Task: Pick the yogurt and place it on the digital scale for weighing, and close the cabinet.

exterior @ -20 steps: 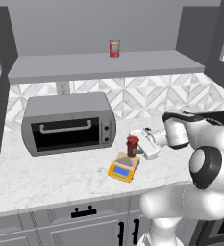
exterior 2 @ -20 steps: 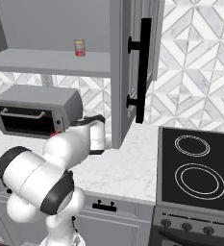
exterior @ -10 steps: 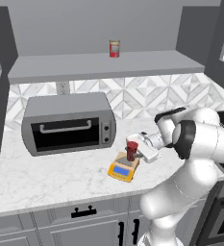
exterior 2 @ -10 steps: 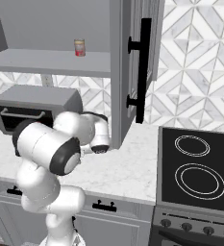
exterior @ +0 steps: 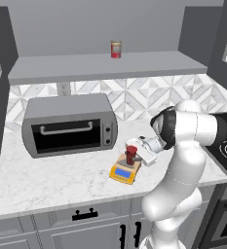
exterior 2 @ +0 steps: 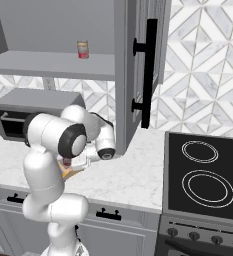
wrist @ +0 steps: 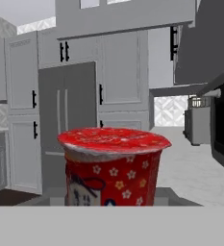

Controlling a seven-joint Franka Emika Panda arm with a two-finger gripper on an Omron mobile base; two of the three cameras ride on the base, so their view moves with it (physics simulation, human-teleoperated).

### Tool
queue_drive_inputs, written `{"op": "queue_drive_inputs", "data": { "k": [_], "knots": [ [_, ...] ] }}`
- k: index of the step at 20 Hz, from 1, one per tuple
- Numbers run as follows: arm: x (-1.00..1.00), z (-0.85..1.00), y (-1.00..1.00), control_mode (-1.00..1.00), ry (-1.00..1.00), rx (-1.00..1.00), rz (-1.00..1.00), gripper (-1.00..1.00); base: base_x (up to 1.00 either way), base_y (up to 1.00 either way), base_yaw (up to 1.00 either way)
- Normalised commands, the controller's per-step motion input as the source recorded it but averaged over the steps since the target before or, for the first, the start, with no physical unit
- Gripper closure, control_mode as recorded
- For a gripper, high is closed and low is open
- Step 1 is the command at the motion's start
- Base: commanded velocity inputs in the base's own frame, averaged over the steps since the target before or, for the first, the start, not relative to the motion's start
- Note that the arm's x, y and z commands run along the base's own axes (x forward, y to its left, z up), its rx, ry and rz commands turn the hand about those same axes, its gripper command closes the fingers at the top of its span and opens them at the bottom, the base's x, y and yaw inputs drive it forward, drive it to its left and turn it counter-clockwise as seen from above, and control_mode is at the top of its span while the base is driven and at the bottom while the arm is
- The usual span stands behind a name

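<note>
1. Marble counter (exterior: 56, 180) runs under the toaster oven (exterior: 68, 125), with a stove (exterior 2: 208, 175) off to the oven's right.
2. Just right of the oven sits the orange scale (exterior: 124, 170), and the red yogurt cup (exterior: 131, 154) stands upright on its plate.
3. My pincer (exterior: 137, 153) is level with the yogurt, right beside it; I cannot tell whether it grips.
4. Above the oven, the cabinet (exterior 2: 138, 65) hangs open, a red can (exterior: 116, 49) on its shelf.

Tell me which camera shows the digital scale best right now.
The left base view: the digital scale shows whole beside the toaster oven, with the yogurt over it. In the right base view, the arm hides all but an orange corner.
</note>
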Motion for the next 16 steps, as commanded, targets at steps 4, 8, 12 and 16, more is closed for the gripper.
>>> {"op": "queue_drive_inputs", "data": {
  "k": [4,8,12,16],
  "knots": [
    [0.31,-0.24,0.01,-1.00,0.00,0.00,0.00,1.00,0.00,0.00,0.00],
    [0.23,-0.15,0.00,-1.00,0.00,0.00,0.00,1.00,0.00,0.00,0.00],
    [-0.06,-0.05,0.00,-1.00,-0.02,0.00,0.00,1.00,0.00,0.00,0.00],
    [-0.35,0.00,0.00,-1.00,-0.10,0.00,0.05,1.00,0.00,0.00,0.00]
  ]
}}
